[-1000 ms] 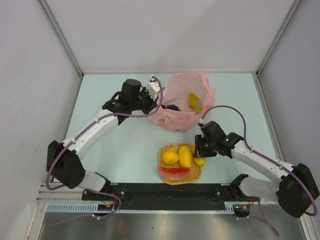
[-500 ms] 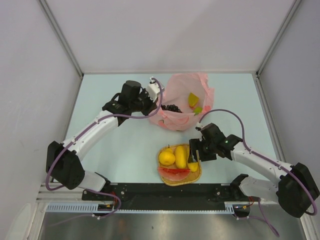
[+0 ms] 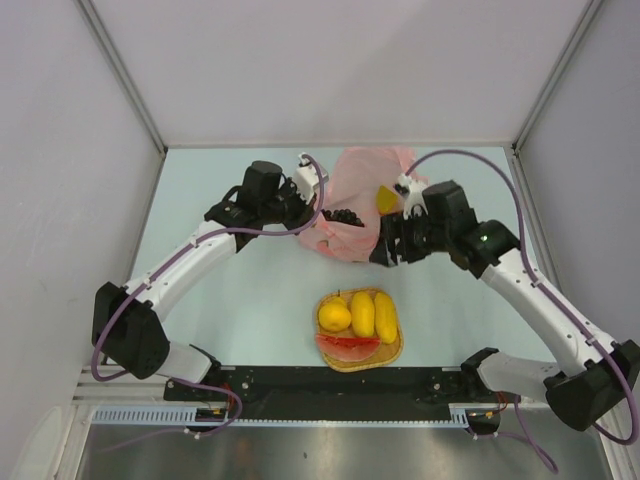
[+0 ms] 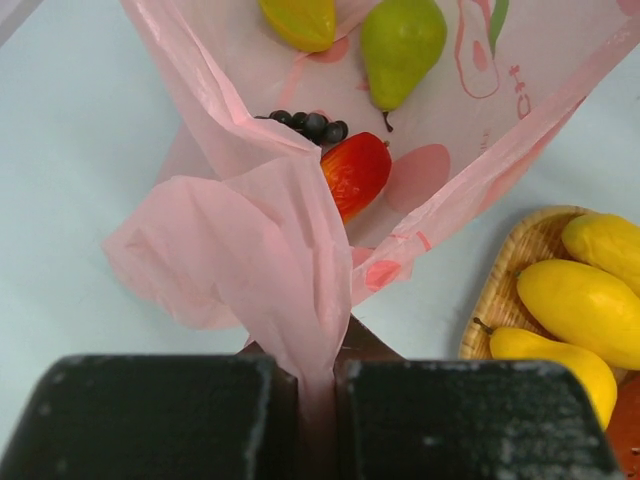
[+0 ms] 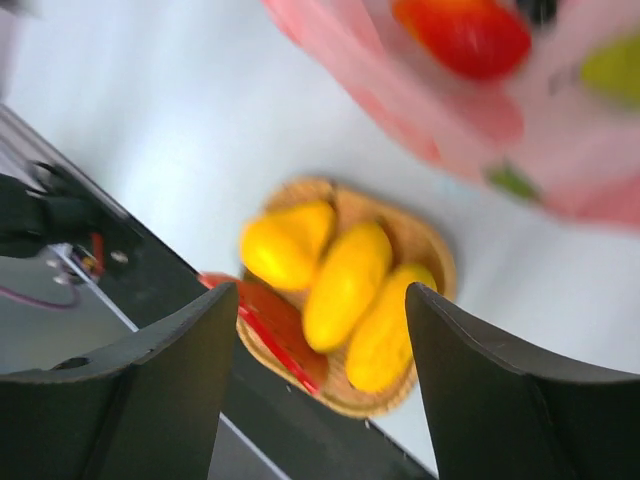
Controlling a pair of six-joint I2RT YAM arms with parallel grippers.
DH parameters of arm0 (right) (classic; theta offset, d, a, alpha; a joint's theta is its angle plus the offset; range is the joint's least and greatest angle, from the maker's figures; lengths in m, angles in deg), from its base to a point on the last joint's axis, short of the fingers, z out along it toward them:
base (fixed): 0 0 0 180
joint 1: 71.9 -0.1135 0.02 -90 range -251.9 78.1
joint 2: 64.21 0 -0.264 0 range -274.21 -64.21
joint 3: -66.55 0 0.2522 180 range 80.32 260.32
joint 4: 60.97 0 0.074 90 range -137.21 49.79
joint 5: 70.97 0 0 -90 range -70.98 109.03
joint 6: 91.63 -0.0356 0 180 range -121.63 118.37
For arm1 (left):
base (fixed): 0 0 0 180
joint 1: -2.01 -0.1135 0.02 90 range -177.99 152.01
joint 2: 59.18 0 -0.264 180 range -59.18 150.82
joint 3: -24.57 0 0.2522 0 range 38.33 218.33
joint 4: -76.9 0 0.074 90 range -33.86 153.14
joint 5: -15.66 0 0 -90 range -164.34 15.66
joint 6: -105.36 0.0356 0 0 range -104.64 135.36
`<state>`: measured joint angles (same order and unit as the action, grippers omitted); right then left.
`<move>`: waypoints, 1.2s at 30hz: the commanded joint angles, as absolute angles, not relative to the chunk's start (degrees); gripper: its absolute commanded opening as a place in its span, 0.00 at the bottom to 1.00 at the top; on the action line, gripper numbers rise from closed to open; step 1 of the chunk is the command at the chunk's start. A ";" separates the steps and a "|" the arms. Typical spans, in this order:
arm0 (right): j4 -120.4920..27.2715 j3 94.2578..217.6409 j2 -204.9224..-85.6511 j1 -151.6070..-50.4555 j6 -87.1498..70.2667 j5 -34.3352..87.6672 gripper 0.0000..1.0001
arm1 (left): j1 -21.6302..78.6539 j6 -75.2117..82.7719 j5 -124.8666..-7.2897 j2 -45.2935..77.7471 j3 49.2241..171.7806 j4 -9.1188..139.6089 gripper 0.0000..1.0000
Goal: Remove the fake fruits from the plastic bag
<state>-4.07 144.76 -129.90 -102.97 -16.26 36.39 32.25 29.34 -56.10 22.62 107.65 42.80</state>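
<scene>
1. The left gripper (image 4: 318, 392) is pinching a gathered fold of the plastic bag (image 4: 280, 250). Its jaws are pressing fully together on the pink film.
2. In the top view the bag is lying at the far middle of the counter (image 3: 230, 300), with its mouth opening toward the right arm. The left arm is reaching it from the left.
3. Four fruits are showing inside the bag in the left wrist view:
   - a green pear (image 4: 401, 42)
   - a yellow fruit (image 4: 300, 18) just beside the pear, cut off by the frame edge
   - a red-orange fruit (image 4: 355, 172) nearer the pinched fold
   - a dark grape bunch (image 4: 310, 125) touching the red-orange fruit and partly hiding under the film
4. The right gripper (image 3: 388, 245) is hovering at the near right edge of the bag, between the bag and the woven tray (image 3: 396, 352). Its jaws are standing wide apart and gripping nothing. The right wrist view is blurring, so I cannot tell whether the gripper is touching the film.
5. The tray is sitting near the counter's front edge, apart from the bag. It is carrying a yellow pear, a mango (image 3: 362, 313) and a third, longer yellow piece (image 3: 385, 317) side by side. A watermelon slice (image 3: 347, 346) is lying across the tray's near side.
</scene>
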 commanded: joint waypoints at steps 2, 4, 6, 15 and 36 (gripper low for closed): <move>-8.52 158.35 -133.90 -103.37 -10.96 36.11 0.71 | 32.42 24.16 -49.56 20.28 109.09 42.14 0.00; -13.87 160.37 -135.30 -102.67 -8.41 32.49 0.71 | 32.42 23.97 -47.81 19.92 108.56 41.52 0.00; -20.97 160.65 -135.14 -102.14 -2.72 25.47 0.73 | 32.42 24.32 -47.80 19.48 108.03 41.26 0.00; -35.34 160.38 -137.41 -101.61 21.03 4.44 0.82 | 32.42 29.33 -50.96 19.57 112.42 38.36 0.00; -50.11 183.09 -172.46 -87.65 31.18 7.51 0.00 | 25.84 34.96 -55.18 52.04 155.62 38.45 0.00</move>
